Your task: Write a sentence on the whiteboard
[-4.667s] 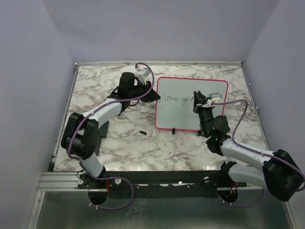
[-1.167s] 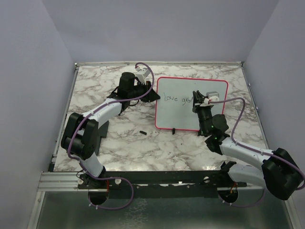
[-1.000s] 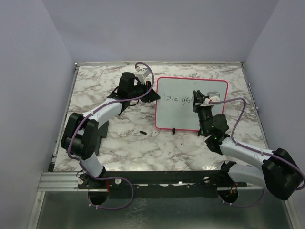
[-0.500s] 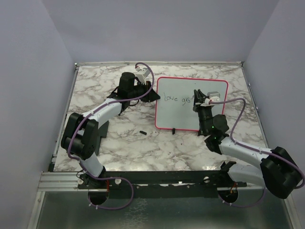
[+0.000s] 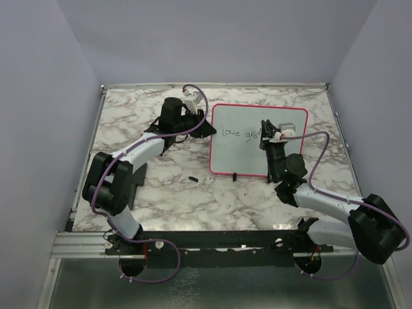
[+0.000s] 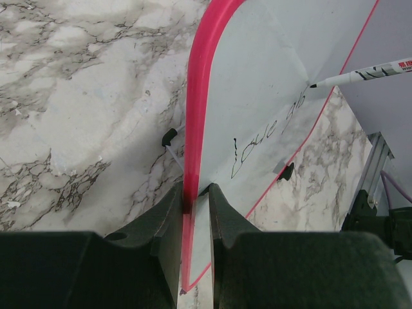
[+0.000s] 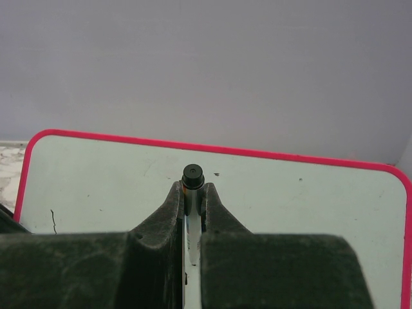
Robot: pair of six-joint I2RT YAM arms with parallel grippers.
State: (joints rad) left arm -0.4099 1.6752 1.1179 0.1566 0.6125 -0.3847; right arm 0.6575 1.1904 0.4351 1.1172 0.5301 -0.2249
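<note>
So the whiteboard [image 5: 257, 154] was standing upright on the worktop [image 5: 161, 193], right of centre and toward the far side. The sentence [image 5: 238, 134] on it had grown a bit. A few seconds earlier it read roughly "love gr", and by this point there was one more letter, something like "love gro". The board itself hadn't budged. I'd say the writing was under way but nowhere near done, with the second word unfinished and the right half of the line blank.

The marker [image 6: 358, 73] had its tip right at the end of the last letter; I couldn't tell if it was actually touching. The right pincer [image 7: 192, 193] was squeezed tight around the marker barrel and had only edged along slightly. The left pincer [image 6: 195, 193] was clamped on the board's pink left edge, steadying it.

Round about were a black clip [image 5: 236, 175] on the bottom edge and a small black piece [image 5: 192, 177], maybe the cap, loose on the worktop by the bottom-left corner. Neither sat in the marker's path; only the right arm itself was in front of the board.
</note>
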